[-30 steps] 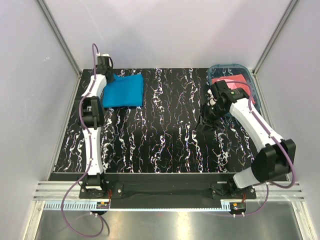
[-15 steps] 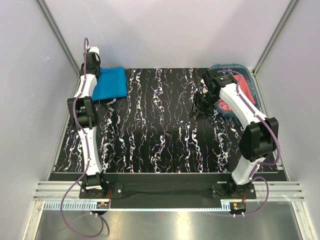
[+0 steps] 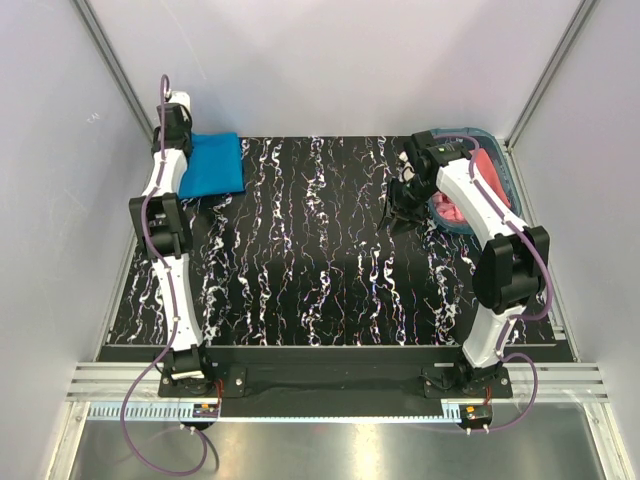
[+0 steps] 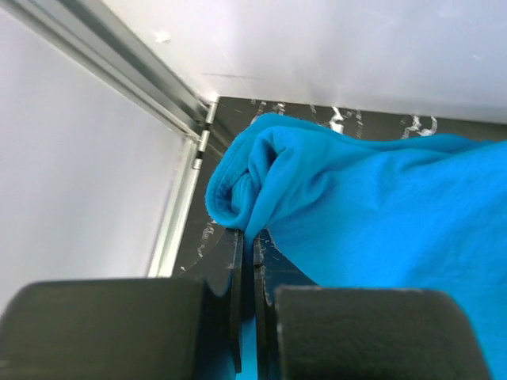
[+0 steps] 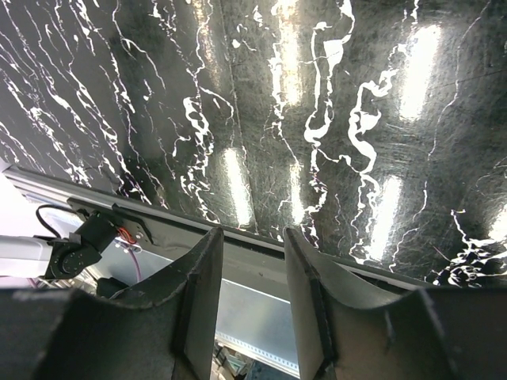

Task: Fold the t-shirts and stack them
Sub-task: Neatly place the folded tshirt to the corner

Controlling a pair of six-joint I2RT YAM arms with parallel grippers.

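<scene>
The turquoise-blue t-shirt [image 3: 213,164] lies folded at the table's far left corner. My left gripper [image 3: 178,150] is at its left edge, shut on a fold of the blue cloth [image 4: 333,206]; the jaws pinch it tightly [image 4: 252,261]. The salmon pink t-shirt [image 3: 455,208] lies bunched in the teal basket [image 3: 505,180] at the far right. My right gripper [image 3: 400,213] hangs open and empty over the table just left of the basket; its wrist view [image 5: 252,277] shows only bare table between the fingers.
The black marbled table [image 3: 320,260] stretches between the arms. White walls and aluminium posts [image 3: 115,65] close in the far left and right corners. The metal front rail [image 3: 330,385] runs along the near edge.
My left gripper has dragged the blue t-shirt left and back into the far left corner. My right arm has shifted a little toward the far edge, its gripper still over the table.
</scene>
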